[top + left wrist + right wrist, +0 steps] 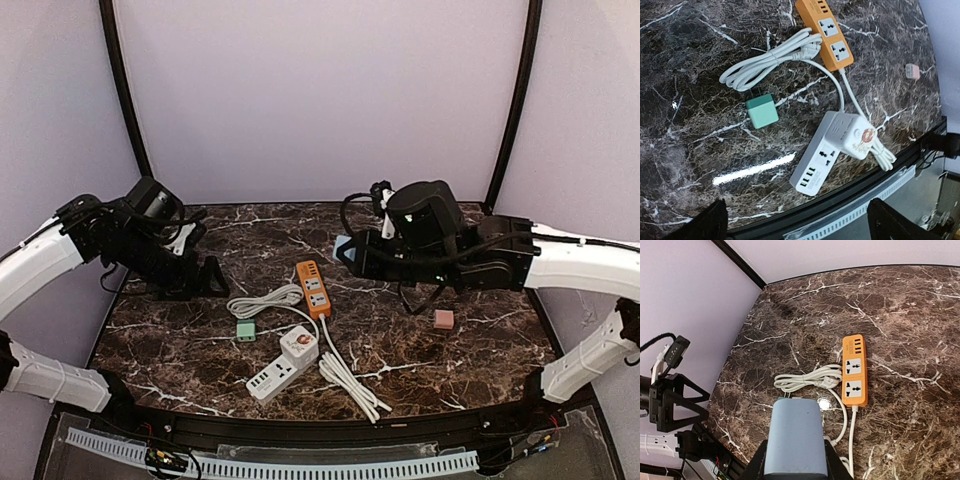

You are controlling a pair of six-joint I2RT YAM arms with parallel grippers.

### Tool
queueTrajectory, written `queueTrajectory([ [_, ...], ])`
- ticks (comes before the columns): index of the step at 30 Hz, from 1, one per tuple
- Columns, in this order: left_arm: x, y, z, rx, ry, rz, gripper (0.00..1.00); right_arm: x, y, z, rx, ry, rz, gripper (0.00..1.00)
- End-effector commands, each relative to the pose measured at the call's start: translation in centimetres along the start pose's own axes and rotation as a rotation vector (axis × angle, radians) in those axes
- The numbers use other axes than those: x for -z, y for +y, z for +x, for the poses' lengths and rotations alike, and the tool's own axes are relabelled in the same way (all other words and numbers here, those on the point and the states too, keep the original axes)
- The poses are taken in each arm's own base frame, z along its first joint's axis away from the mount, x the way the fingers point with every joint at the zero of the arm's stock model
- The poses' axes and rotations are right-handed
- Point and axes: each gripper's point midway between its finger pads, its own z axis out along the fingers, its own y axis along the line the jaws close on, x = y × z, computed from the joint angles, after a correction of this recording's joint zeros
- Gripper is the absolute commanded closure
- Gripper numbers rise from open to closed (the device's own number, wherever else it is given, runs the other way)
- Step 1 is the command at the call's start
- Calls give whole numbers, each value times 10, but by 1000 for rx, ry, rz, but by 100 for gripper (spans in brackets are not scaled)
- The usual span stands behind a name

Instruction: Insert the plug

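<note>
My right gripper (pixel 352 254) is shut on a light blue plug block (pixel 795 437) and holds it above the table, over the back middle. Below lie an orange power strip (pixel 313 287) with two free sockets (pixel 854 371) and a white power strip (pixel 272 377) with a white cube adapter (pixel 860 137) plugged into one end. My left gripper (pixel 205 278) is open and empty at the left, its fingertips (pixel 710 222) wide apart above the table, short of the white strip (pixel 820 165).
A green plug block (pixel 245 330) lies left of the white strip, also in the left wrist view (pixel 762 111). A pink block (pixel 443 319) lies at the right. A coiled white cable (pixel 265 298) sits beside the orange strip; another cable bundle (pixel 350 380) lies near the front.
</note>
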Motion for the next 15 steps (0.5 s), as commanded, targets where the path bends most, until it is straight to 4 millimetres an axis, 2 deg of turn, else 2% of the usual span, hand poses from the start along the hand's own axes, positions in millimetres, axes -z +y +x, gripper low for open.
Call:
queueTrajectory([
  [1, -14, 6, 40, -231, 93, -29, 1, 16, -17, 0, -11, -17, 49, 100],
  [5, -32, -13, 60, -389, 136, -20, 1, 27, -27, -1, -29, -30, 67, 100],
  [13, -76, -24, 91, -559, 235, -57, 5, 46, -53, 2, -107, -29, 149, 100],
  [15, -87, -22, 100, -605, 258, -89, 5, 51, -58, 4, -126, -25, 160, 100],
])
